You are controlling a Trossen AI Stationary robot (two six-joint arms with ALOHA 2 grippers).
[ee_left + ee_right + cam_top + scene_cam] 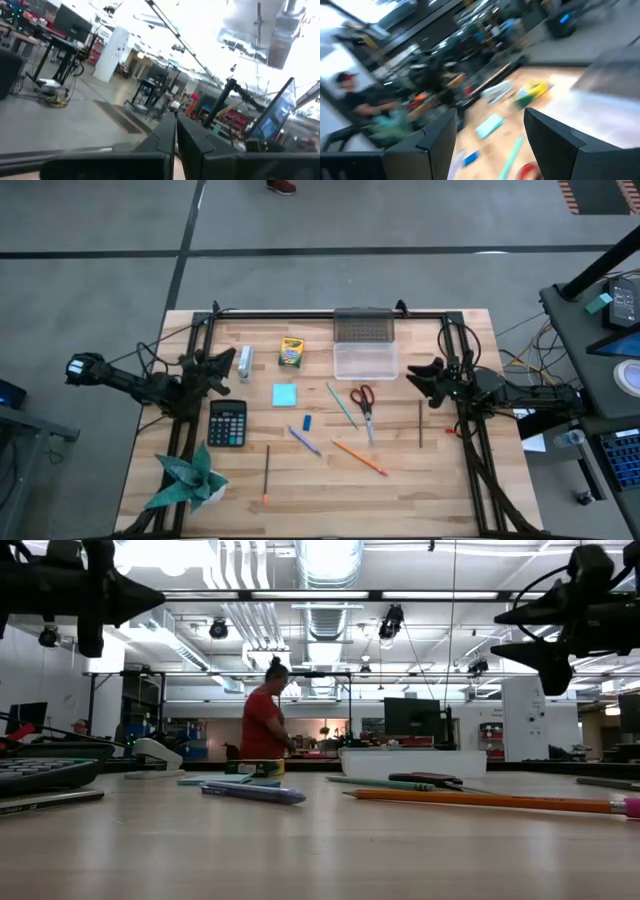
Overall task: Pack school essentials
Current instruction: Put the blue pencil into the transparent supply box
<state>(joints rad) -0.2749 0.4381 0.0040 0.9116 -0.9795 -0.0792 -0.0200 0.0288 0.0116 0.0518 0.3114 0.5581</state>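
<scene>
At the left edge of the surface you have the left gripper hanging above the wood with its jaws pressed together and nothing between them; the left wrist view shows the two fingers meeting. Below it in the high view sits the black calculator, and at the near-left corner the green paper plant. Just beside the left gripper, toward the far edge, lies a small white stapler-like item; what it is you cannot tell for sure.

Moving right, a pencil lies near the near edge. The crayon box stands near the far edge, with the blue note pad nearer the middle. The eraser lies just past the pad, and a purple pen lies beside it. A green pencil runs slantwise at the middle, with the scissors just beside it, red handles toward the far edge. An orange pencil lies nearer the near edge.

At the far edge, a clear box sits with a dark meshed lid behind it. A dark pencil lies toward the right edge.

The right gripper hangs above the right side, jaws about half open and holding nothing.
</scene>
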